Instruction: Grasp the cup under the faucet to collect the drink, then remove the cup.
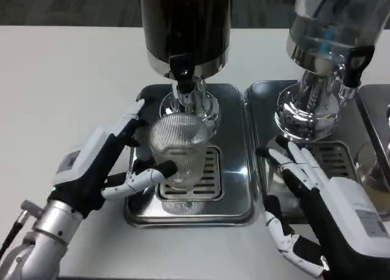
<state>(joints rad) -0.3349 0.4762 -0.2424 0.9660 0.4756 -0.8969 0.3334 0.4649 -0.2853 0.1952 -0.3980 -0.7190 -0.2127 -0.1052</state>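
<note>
Looks steeply down from head height, close over the near edge of the white table (pixel 67 79), facing the far edge, where dispensers (pixel 186 30) get cropped at top

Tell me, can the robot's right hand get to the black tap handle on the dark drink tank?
Probably yes. The right hand is open and holds nothing, and the black tap handle stands bare above the ribbed cup, which the left hand is releasing from the other side.

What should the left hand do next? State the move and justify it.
Probably let go of the ribbed cup. Its fingers have opened and are backing off from the cup on the drip tray, beneath the dark dispenser's faucet.
</note>
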